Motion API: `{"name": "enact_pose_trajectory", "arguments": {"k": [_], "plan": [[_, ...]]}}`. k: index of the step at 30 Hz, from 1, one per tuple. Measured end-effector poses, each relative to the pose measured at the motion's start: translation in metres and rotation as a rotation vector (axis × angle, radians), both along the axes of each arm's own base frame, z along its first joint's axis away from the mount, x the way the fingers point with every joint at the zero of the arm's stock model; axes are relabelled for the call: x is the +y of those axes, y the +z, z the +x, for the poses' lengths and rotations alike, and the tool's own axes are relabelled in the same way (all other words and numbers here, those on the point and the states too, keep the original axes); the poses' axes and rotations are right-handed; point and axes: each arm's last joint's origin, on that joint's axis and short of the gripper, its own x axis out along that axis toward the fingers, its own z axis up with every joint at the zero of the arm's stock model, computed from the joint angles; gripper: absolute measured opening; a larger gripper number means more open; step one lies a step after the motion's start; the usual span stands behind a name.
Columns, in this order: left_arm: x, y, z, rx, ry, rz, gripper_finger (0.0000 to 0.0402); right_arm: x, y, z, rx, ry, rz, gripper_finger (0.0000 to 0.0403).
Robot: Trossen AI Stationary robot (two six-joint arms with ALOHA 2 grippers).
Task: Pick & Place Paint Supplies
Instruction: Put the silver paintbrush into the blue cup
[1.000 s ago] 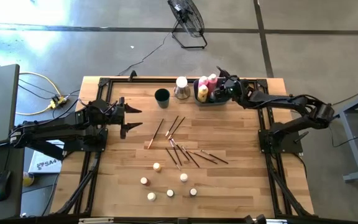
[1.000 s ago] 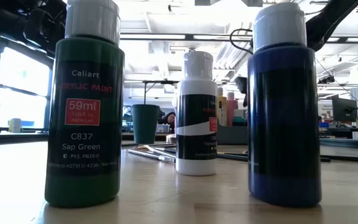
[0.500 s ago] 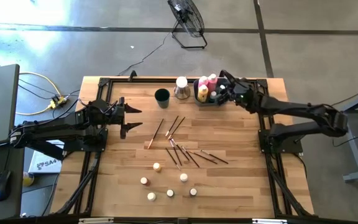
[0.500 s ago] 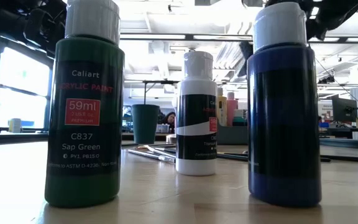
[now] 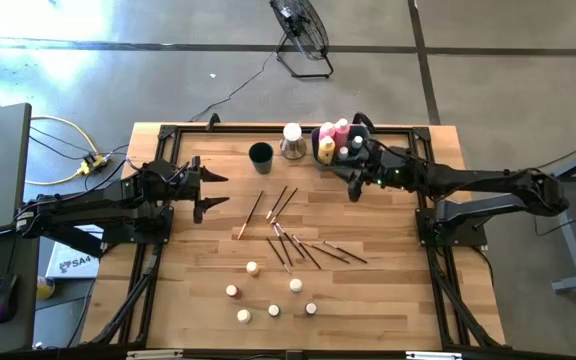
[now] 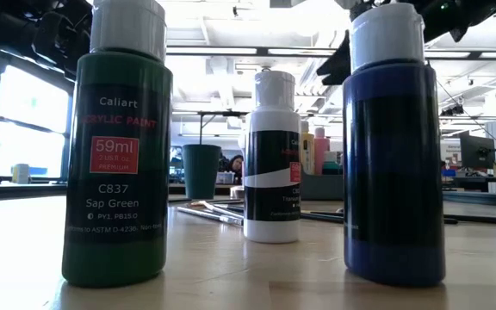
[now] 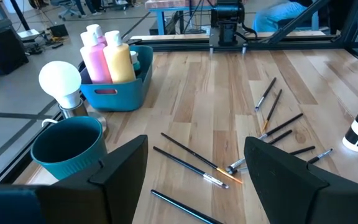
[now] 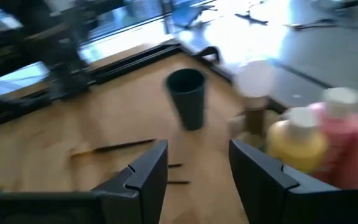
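Observation:
Pink and yellow paint bottles [image 5: 330, 138] stand in the grey-blue bin [image 5: 340, 160] at the far edge; they also show in the left wrist view [image 7: 109, 57]. Several thin brushes [image 5: 293, 235] lie scattered on the table's middle. Several small capped bottles [image 5: 268, 295] stand near the front edge; the low view shows a green one [image 6: 117, 146], a white one [image 6: 271, 159] and a blue one [image 6: 394, 146] up close. My right gripper [image 5: 354, 182] hovers open just in front of the bin, nothing between its fingers [image 8: 199, 149]. My left gripper [image 5: 216, 190] waits open at the table's left.
A dark round cup [image 5: 260, 153] and a white-topped metal stand [image 5: 292, 140] sit left of the bin. A black frame rail [image 5: 268, 127] runs round the tabletop. Bare wood lies between the brushes and my left gripper.
My right gripper has drawn back from above the bin toward the table's near edge and risen. It has swung round to face the table's left, and it stays open and empty. The bin and the bottles in it have stayed put.

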Motion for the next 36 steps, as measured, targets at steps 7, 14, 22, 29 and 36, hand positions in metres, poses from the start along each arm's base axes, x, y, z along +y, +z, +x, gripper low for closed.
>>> {"name": "enact_pose_trajectory", "arguments": {"k": [7, 14, 22, 29, 36], "plan": [[0.0, 0.0, 0.0, 0.0, 0.0, 0.0, 0.0264, 0.019, 0.0, 0.004, -0.009, 0.167, 0.04, 0.0164], [0.0, 0.0, 0.0, 0.0, 0.001, 0.001, 0.0264, 0.032, 0.0, 0.006, -0.008, 0.229, 0.041, 0.0164], [0.0, 0.0, 0.0, 0.001, 0.001, 0.004, 0.0264, 0.041, 0.0, 0.007, -0.008, 0.27, 0.04, 0.0164], [0.0, 0.0, 0.0, -0.007, 0.01, -0.041, 0.0264, 0.052, 0.0, 0.008, -0.019, 0.352, 0.108, 0.0164], [0.0, 0.0, 0.0, -0.008, 0.011, -0.047, 0.0264, 0.069, 0.0, 0.007, -0.015, 0.446, 0.117, 0.0164]]}}
